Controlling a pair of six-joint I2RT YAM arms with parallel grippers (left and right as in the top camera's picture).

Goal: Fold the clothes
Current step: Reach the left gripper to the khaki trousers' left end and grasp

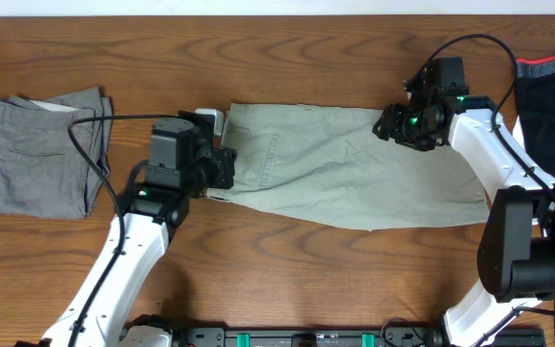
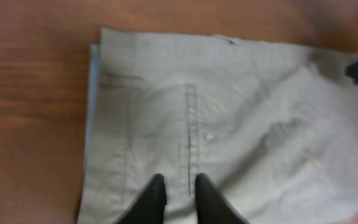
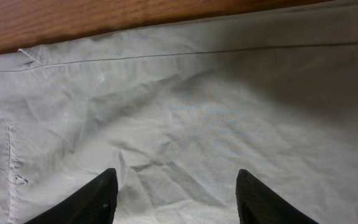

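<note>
The pale khaki-green trousers (image 1: 355,173) lie flat across the middle of the table, folded lengthwise, with the waistband at the left. They fill the left wrist view (image 2: 241,124) and the right wrist view (image 3: 216,106). My left gripper (image 1: 223,169) is at the waistband end, its fingers (image 2: 179,186) nearly together above the cloth, beside a pocket seam. My right gripper (image 1: 393,125) is partly open just over the far edge near the middle, its fingers (image 3: 176,186) spread above wrinkled cloth. The mid-grey pair (image 1: 37,154) lies folded at the far left.
A dark garment with a red trim (image 1: 552,106) lies at the right edge, beside the right arm. Black cables run over the grey pair (image 1: 90,145) and above the right arm. The wooden table (image 1: 287,58) shows behind the trousers.
</note>
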